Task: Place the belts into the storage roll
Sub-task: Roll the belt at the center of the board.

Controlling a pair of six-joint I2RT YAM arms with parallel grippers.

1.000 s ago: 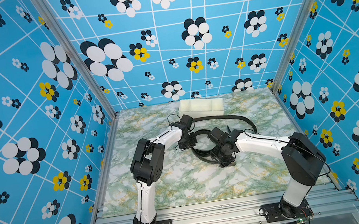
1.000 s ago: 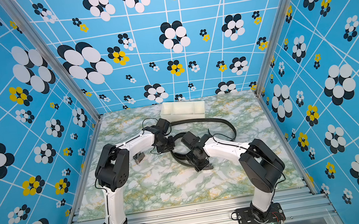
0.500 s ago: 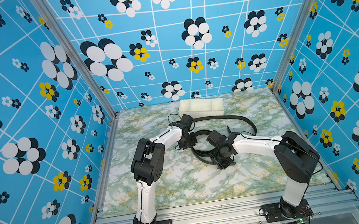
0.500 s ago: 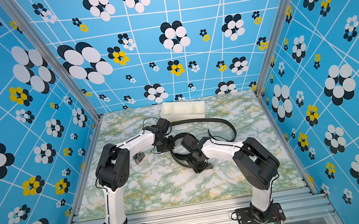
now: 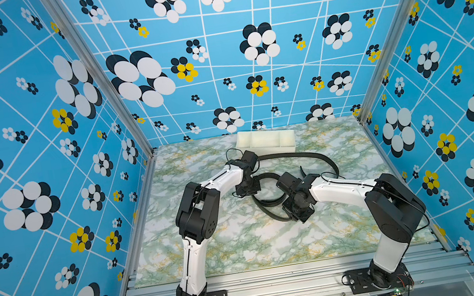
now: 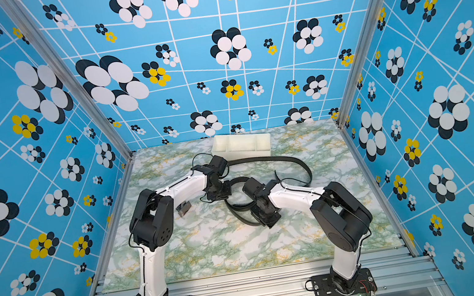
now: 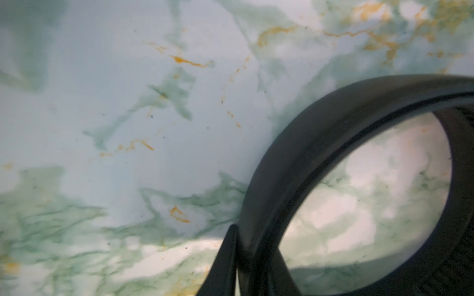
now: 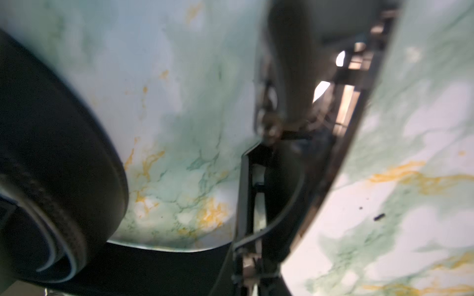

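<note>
Black belts lie tangled mid-table in both top views: a long strap (image 5: pixel 304 155) arcs behind the arms and a loop (image 5: pixel 266 211) curls between them. My left gripper (image 5: pixel 247 189) points down at the loop's near-left end. In the left wrist view the left gripper (image 7: pixel 243 258) is part open around the belt (image 7: pixel 307 143), which curves away in a ring. My right gripper (image 5: pixel 294 213) sits low on the loop's right side. In the right wrist view the right gripper (image 8: pixel 252 264) is shut on a strap (image 8: pixel 341 143) standing on edge. The off-white storage roll (image 5: pixel 265 150) stands at the back.
A small grey metal piece (image 6: pixel 184 208) lies on the marble beside the left arm's elbow. Thin black cables loop off both wrists. Blue patterned walls enclose the table on three sides, and an aluminium rail (image 5: pixel 282 277) runs along the front.
The right gripper has closed and its arm has lowered slightly over the loop. The left gripper has tightened slightly and stayed in place.
</note>
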